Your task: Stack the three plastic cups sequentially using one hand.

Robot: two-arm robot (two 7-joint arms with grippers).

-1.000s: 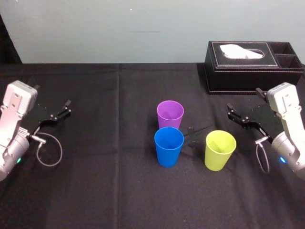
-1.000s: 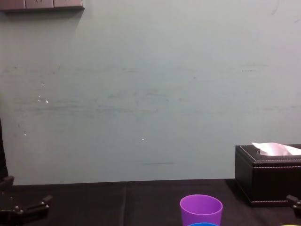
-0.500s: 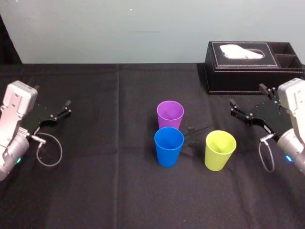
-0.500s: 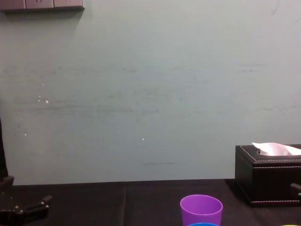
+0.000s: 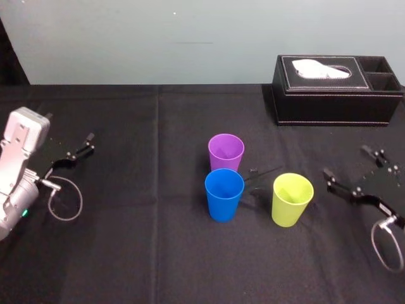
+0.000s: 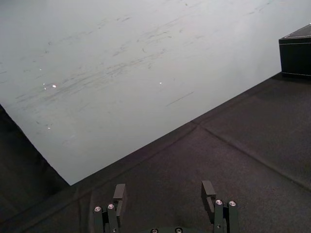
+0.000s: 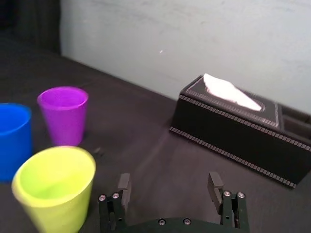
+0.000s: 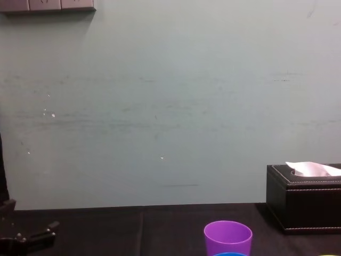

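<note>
**On the black cloth: three cups unstacked, both jaws wide**

Mid-table, the purple cup stands upright, farthest from the robot. The blue cup stands just in front of it; whether the two touch cannot be told. The yellow-green cup stands to the right of the blue one, with a clear gap between them. All three have their mouths up and none sits inside another.

The right gripper hangs low over the cloth to the right of the yellow-green cup, near it but apart from it. Its jaws are spread wide and hold nothing. In the right wrist view the yellow-green cup stands ahead of the gripper and off to one side, outside the gap between the fingers.

The left gripper is parked at the table's left edge, well apart from the cups, its jaws likewise apart and empty.

A tissue box stands at the far right, behind the right gripper.
</note>
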